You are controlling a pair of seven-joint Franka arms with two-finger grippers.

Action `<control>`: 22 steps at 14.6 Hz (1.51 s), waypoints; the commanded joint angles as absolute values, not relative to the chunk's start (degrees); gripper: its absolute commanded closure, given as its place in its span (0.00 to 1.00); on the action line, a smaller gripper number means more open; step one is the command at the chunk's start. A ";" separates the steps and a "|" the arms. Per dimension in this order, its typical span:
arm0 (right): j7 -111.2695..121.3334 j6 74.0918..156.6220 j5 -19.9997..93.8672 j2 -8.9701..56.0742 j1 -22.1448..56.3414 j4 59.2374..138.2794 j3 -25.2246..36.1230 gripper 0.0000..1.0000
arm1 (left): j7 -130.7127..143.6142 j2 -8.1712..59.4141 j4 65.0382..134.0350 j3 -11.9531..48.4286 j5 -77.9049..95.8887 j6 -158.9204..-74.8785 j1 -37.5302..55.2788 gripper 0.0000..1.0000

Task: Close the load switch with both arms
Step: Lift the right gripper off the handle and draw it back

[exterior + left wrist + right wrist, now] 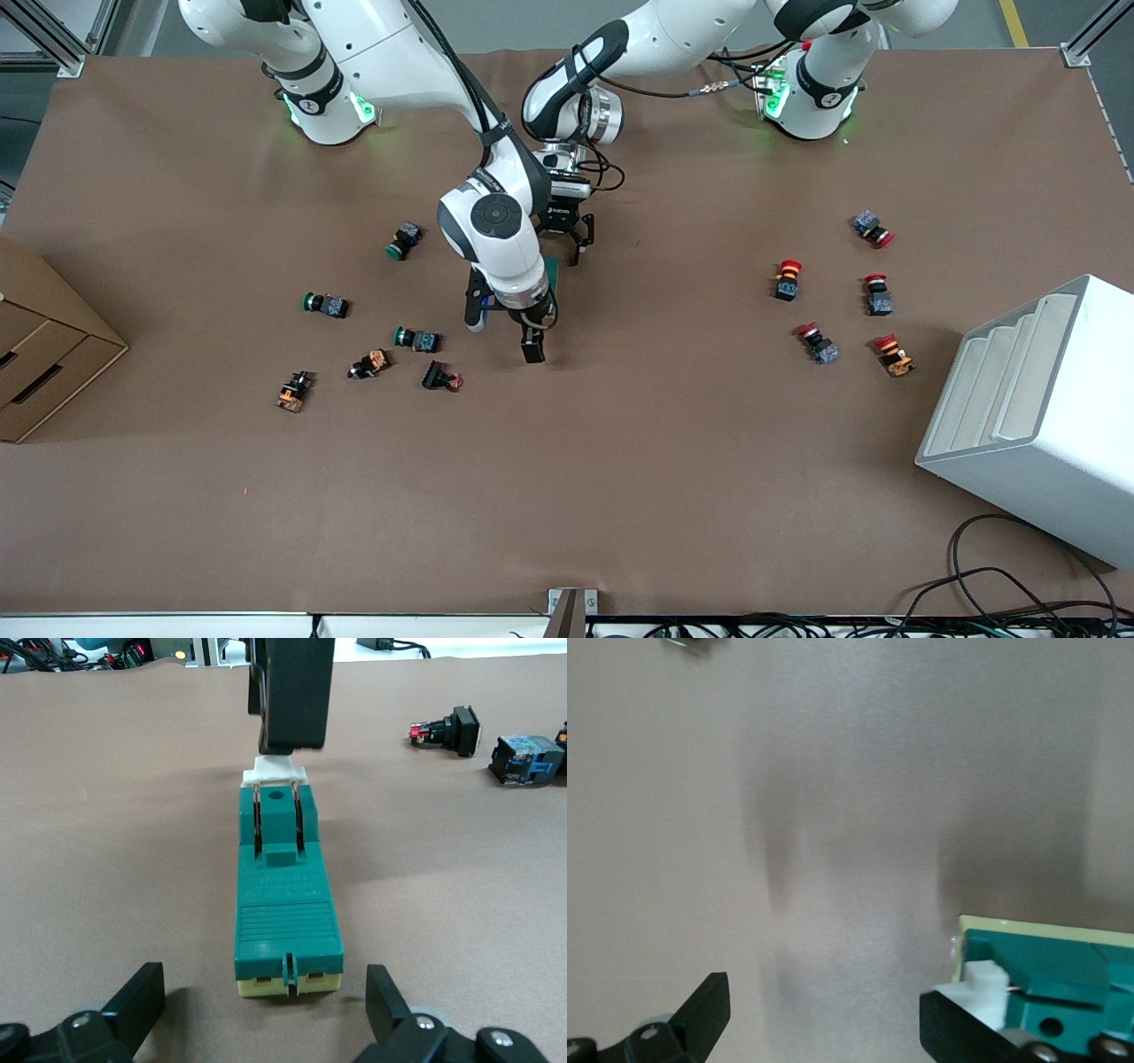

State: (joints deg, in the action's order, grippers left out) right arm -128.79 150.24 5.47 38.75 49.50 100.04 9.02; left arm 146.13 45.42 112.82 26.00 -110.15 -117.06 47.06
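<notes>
The load switch point(551, 275) is a dark-green block lying on the brown table at the middle. In the left wrist view the load switch point(285, 904) has its white tab point(275, 773) at the end away from my left gripper. My left gripper point(567, 244) is open, and in its own view the left gripper point(266, 1014) has a finger on each side of the switch's cream-coloured end, not touching it. My right gripper point(505, 330) is open. One of its fingers point(292, 691) rests on the white tab point(983, 983). The right gripper point(824, 1019) holds nothing.
Green-capped push buttons point(403, 240) point(325, 304) and other small switches point(440, 377) lie toward the right arm's end. Red-capped buttons point(787, 279) point(877, 293) lie toward the left arm's end, beside a white rack point(1036, 416). A cardboard box point(44, 346) stands at the table's edge.
</notes>
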 commanded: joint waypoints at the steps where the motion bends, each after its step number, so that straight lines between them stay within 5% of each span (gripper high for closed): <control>1: -126.57 142.60 4.92 39.38 47.12 93.80 8.53 0.00 | 147.39 45.09 113.73 25.75 -111.36 -116.72 46.67 0.00; 5: -119.56 125.11 5.62 39.20 42.46 82.81 8.09 0.00 | 146.78 44.48 113.73 25.75 -111.01 -116.72 46.41 0.00; 11: -74.34 107.34 5.89 30.16 30.96 83.05 8.09 0.00 | 144.07 40.97 113.55 26.37 -104.00 -117.07 46.23 0.00; 22: -5.11 92.56 3.61 18.73 7.13 82.88 8.61 0.00 | 109.57 24.36 105.14 27.33 -63.87 -124.98 38.60 0.00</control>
State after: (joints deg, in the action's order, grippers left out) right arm -10.11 93.85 5.21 22.49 9.64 81.25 9.69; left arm 118.24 27.63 107.56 27.26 -72.73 -123.93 40.99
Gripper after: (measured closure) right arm 0.000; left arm 0.000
